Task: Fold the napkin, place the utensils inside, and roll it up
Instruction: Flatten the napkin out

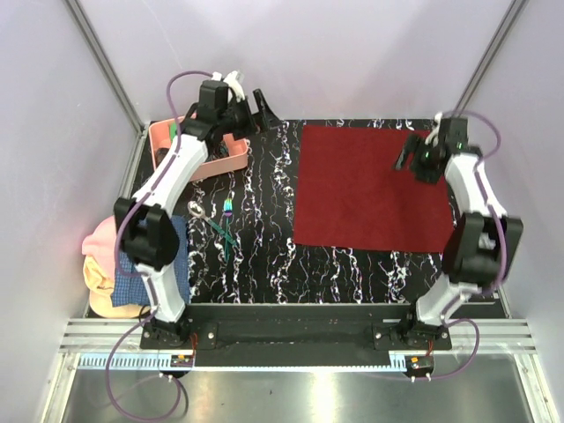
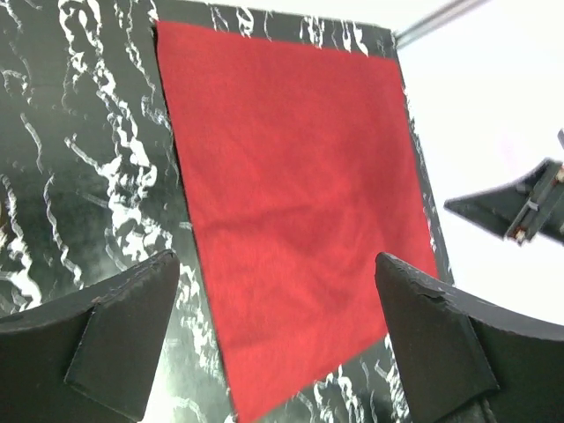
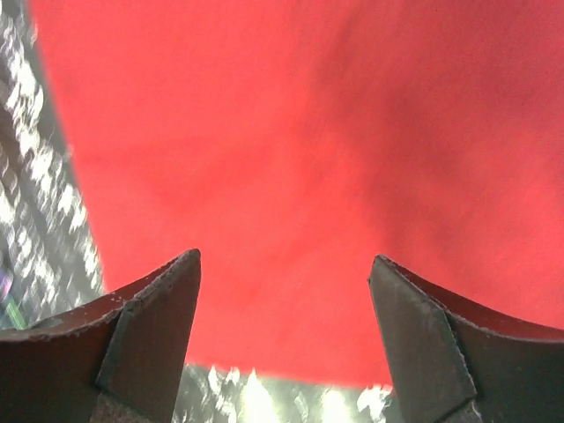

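Our left gripper [image 2: 278, 282] is wide open. Thin teal and purple metal utensils [image 1: 226, 226] lie on the black marbled table [image 1: 264, 260], left of the flat dark red cloth napkin [image 1: 366, 189]; our right gripper [image 3: 284, 269] hangs open above it.

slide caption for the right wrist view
Open right gripper above the spread red napkin on the black marbled table.
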